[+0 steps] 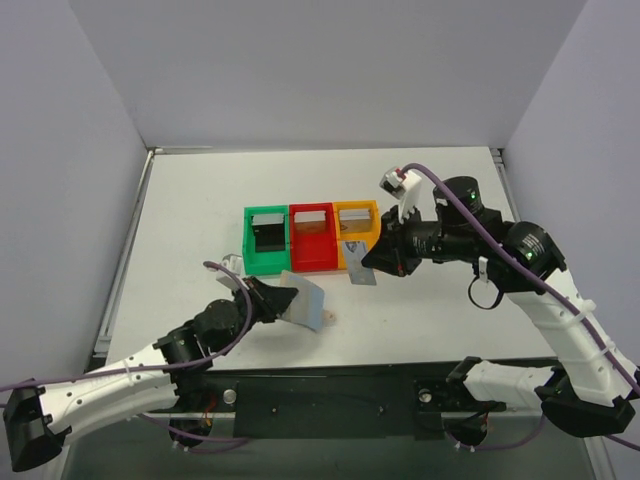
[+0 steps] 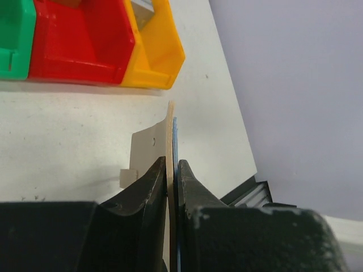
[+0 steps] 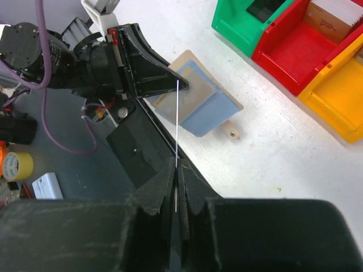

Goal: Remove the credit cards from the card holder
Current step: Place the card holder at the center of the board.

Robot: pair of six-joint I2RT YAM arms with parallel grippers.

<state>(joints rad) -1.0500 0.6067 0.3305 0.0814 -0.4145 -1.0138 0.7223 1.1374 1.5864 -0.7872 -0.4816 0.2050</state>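
Observation:
The card holder [image 1: 305,302] is a tan bifold with a light blue inner panel, and it is held up well above the table near the front. My left gripper [image 1: 279,297] is shut on its left edge. In the left wrist view the card holder [image 2: 170,133] stands edge-on between the fingers of that gripper [image 2: 172,170]. My right gripper [image 1: 369,262] is shut on a thin credit card [image 1: 357,263], just right of the holder and apart from it. In the right wrist view the card [image 3: 177,122] is a white edge-on line rising from the gripper [image 3: 177,169], and the card holder [image 3: 199,103] lies beyond it.
A green bin [image 1: 266,240], a red bin [image 1: 312,237] and an orange bin [image 1: 355,229] stand in a row at the table's middle. Cards lie in them. The holder's snap tab [image 3: 231,132] hangs toward the table. The black base plate [image 1: 330,400] runs along the near edge.

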